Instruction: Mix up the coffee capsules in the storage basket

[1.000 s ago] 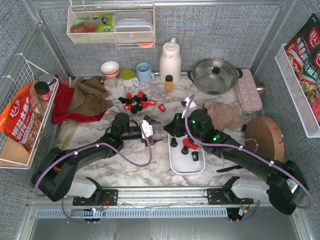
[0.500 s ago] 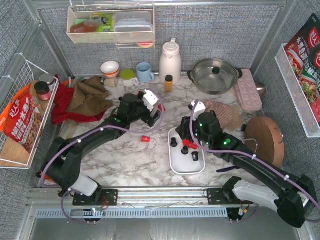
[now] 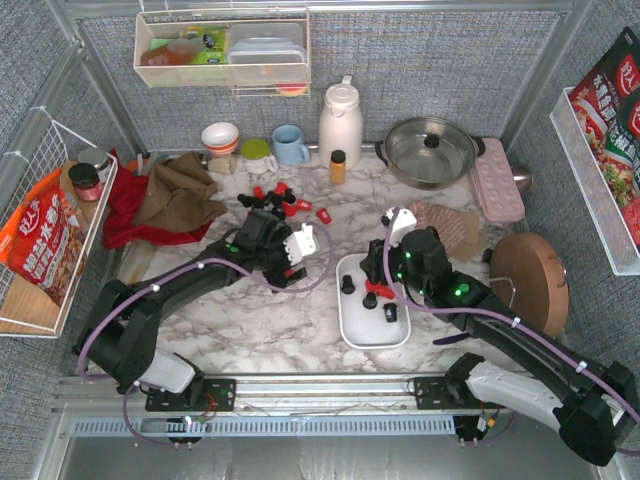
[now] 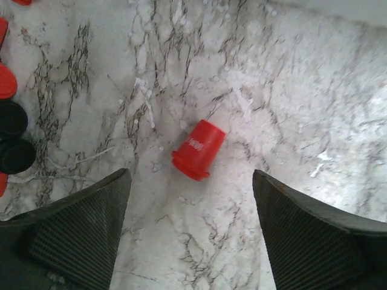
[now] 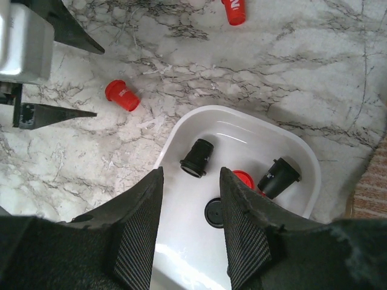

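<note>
The white storage basket (image 3: 349, 325) (image 5: 240, 116) lies at mid-table with several black coffee capsules (image 3: 347, 285) (image 5: 198, 157) and two red ones (image 3: 379, 290) (image 5: 243, 176) inside. My right gripper (image 3: 384, 272) (image 5: 191, 175) hovers open over the basket's far end, holding nothing. One red capsule (image 3: 291, 273) (image 4: 198, 149) (image 5: 122, 95) lies on its side on the marble left of the basket. My left gripper (image 3: 288, 260) (image 4: 190, 176) hangs wide open just above it, apart from it. A pile of red and black capsules (image 3: 274, 200) (image 4: 12, 119) sits further back.
A stray red capsule (image 3: 323, 213) (image 5: 234, 11) lies right of the pile. Along the back stand an amber bottle (image 3: 338, 166), a white flask (image 3: 340, 120), cups (image 3: 290, 145) and a steel pot (image 3: 430, 150). Cloths (image 3: 180, 190) lie left; a pink box (image 3: 497, 178) and a wooden disc (image 3: 528, 275) sit right.
My left gripper swung out to the capsule pile and came back over the lone red capsule, its jaws opening wide. The right gripper widened and moved sideways over the basket.
</note>
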Robot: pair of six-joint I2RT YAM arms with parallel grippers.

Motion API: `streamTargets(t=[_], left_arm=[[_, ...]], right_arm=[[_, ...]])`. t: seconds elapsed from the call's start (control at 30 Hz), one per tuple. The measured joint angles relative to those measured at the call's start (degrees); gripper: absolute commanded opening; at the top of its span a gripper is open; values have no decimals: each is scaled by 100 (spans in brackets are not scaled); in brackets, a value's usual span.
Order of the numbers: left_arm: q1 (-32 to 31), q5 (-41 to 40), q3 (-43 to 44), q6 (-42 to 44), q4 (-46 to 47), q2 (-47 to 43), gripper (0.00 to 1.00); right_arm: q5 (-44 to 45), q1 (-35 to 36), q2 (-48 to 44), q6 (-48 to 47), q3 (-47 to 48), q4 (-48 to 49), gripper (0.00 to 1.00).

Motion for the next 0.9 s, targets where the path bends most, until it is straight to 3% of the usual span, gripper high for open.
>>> streamTargets(t=[0.3, 0.6, 0.9], left_arm=[[52, 48, -693, 973, 584, 90, 81], [109, 22, -855, 1182, 1287, 345, 73], [120, 258, -780, 1353, 1327, 603, 66]], right_arm=[[-129, 11, 24, -15, -2, 0, 46], [-225, 0, 37, -63, -24, 0, 46], [-317, -4, 46, -76, -127, 4, 46]])
